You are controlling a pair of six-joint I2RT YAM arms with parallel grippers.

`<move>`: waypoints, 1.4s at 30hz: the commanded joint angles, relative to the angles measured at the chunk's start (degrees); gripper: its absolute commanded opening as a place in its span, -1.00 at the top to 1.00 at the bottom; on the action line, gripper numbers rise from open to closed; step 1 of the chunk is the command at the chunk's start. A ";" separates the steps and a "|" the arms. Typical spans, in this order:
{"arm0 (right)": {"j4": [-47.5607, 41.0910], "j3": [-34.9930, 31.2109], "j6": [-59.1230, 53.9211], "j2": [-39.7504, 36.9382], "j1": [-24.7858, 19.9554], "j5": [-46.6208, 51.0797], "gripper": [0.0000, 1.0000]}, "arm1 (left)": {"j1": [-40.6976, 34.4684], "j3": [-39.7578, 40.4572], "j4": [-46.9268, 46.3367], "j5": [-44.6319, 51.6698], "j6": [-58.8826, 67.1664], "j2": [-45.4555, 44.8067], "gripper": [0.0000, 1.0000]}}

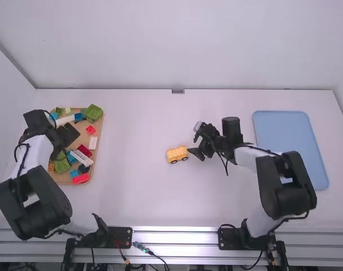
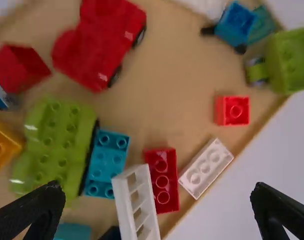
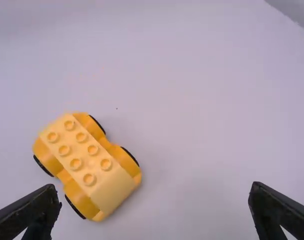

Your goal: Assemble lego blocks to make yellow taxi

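Yellow plastic toy car on black-tyred wheels (image 3: 84, 165): we see it upright on the white table (image 1: 131, 197), around its middle, just left of the right gripper (image 1: 195, 153).
Long axis: runs left to right, its right end slightly farther away.
Facing: the end nearer the right gripper shows a smooth face; we cannot tell front from back.
Studs: two rows along its top.
Right claw: fingers spread wide, grasping nothing.
Brown tray (image 1: 98, 125): at the far left, holding mixed bricks.
Inside it: we find a red wheeled toy car (image 2: 99, 40), a bulky green piece (image 2: 56, 145), a teal studded brick (image 2: 106, 162), a red studded brick (image 2: 162, 180), a white openwork brick (image 2: 138, 202), a white studded brick (image 2: 206, 167) and a small red brick (image 2: 232, 110).
Left claw (image 1: 68, 137): above the brown tray, fingers parted, grasping nothing.
Light blue tray (image 1: 290, 141): at the right, partly behind the right arm.
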 commanded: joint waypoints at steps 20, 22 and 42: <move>-6.80 2.21 0.17 -9.07 7.61 18.99 -0.98 | 19.50 2.75 -4.57 5.12 -17.88 8.02 -1.00; -6.75 2.21 0.17 -9.10 7.52 18.73 -0.98 | 21.27 4.61 -7.06 5.01 -19.08 9.42 -0.89; -8.09 2.21 0.15 -9.07 7.50 18.80 -0.98 | 18.12 14.05 -15.13 -3.75 -25.86 19.47 -0.86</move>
